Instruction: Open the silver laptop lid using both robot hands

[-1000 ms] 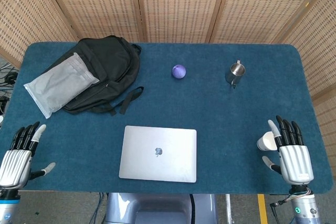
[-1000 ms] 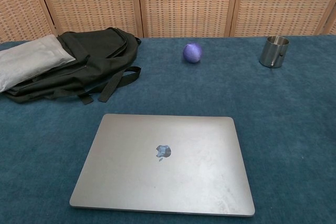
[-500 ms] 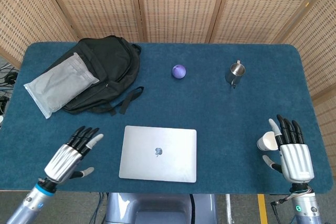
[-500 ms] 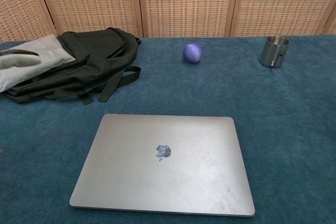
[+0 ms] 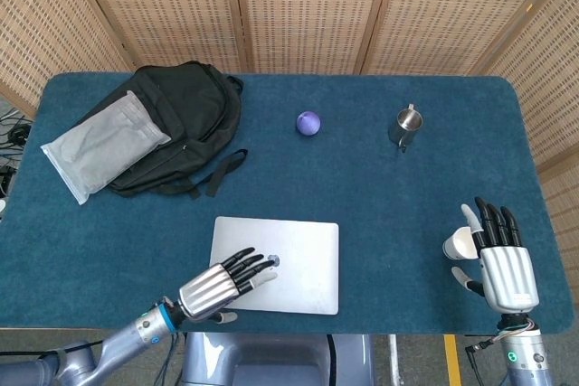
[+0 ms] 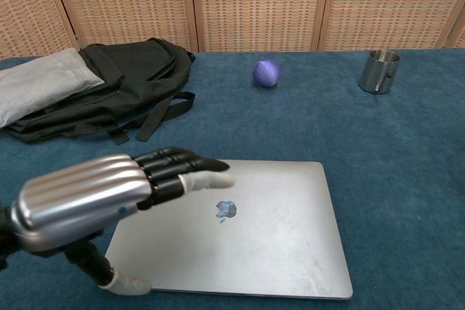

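- The silver laptop (image 5: 274, 264) is being shown closed and flat on the table (image 5: 398, 205), near the 6 o'clock edge, slightly toward 9 o'clock of centre.
- The left hand (image 5: 220, 283) is being held above the lid's 7 o'clock corner, fingers extended and apart, nothing gripped; whether the lid is being touched cannot be told.
- The right hand (image 5: 493, 255) is being kept well apart at 4 o'clock, fingers spread, nothing held.
- Judged step: the left hand is being brought to the laptop; the lid is not yet raised.
- For a good opening, the base is best being pinned by one hand while the front lip at 6 o'clock is being lifted by the other's fingertips, gently, so that the laptop is not being slid off the table edge.
- The backpack (image 5: 176, 119), ball (image 5: 308, 123) and metal cup (image 5: 407, 125) are being left toward 12 o'clock, clear of the work.
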Robot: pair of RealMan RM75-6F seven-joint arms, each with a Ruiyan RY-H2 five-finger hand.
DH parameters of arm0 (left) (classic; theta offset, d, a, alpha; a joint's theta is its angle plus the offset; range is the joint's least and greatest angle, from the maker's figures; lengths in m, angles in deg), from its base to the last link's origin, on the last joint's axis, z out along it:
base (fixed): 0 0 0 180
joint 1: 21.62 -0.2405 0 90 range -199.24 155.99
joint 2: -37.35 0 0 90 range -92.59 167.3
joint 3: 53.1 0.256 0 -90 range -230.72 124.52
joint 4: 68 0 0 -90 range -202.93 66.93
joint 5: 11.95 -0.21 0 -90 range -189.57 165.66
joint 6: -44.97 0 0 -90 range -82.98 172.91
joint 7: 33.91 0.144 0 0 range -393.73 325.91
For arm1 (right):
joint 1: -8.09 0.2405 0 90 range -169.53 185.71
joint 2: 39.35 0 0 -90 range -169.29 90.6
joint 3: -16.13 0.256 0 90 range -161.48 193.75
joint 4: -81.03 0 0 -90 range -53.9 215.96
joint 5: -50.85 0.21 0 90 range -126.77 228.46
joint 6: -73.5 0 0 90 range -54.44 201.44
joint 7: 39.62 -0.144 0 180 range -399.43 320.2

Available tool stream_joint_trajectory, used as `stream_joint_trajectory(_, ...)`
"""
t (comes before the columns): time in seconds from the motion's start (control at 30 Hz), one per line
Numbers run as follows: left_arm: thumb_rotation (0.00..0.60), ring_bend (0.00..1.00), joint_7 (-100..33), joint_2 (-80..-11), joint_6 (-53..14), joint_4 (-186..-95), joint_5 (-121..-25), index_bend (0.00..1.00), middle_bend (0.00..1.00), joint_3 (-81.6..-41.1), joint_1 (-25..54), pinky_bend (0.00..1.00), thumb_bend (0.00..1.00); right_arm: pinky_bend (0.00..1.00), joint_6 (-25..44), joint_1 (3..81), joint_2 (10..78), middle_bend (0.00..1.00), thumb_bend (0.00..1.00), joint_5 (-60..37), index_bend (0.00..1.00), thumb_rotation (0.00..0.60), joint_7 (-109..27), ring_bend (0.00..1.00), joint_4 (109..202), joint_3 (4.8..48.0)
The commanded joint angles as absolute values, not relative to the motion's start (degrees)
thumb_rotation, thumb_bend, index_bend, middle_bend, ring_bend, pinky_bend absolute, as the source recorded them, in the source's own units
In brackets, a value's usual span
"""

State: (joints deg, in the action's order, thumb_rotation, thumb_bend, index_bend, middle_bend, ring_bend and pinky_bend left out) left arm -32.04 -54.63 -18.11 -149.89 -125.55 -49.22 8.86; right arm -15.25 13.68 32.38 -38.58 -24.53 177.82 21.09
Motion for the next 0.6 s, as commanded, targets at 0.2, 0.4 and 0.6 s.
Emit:
stream_joint_trajectory(0.2,0.600,0.00,-27.22,-60.72,-11.96,-148.05,-123.33,0.00,0.00,-49.53,12.66,0.00,0.05,0.00,-15.20,13.71,32.34,0.00,0.00,-38.51,0.00,0.600,-24.69,0.00,177.91,21.14)
stream_joint_trajectory(0.4,0.600,0.00,-24.21,-63.53,-11.16,-146.05,-121.77,0.00,0.00,-50.02,13.51,0.00,0.05,0.00,-15.20,13.64,31.97,0.00,0.00,-38.37,0.00,0.600,-25.57,0.00,178.06,21.19)
stream_joint_trajectory(0.6,0.600,0.00,-21.65,-65.42,-10.29,-144.57,-119.82,0.00,0.00,-50.55,14.59,0.00,0.05,0.00,-15.02,13.68,31.67,0.00,0.00,-38.11,0.00,0.600,-26.36,0.00,178.09,21.31)
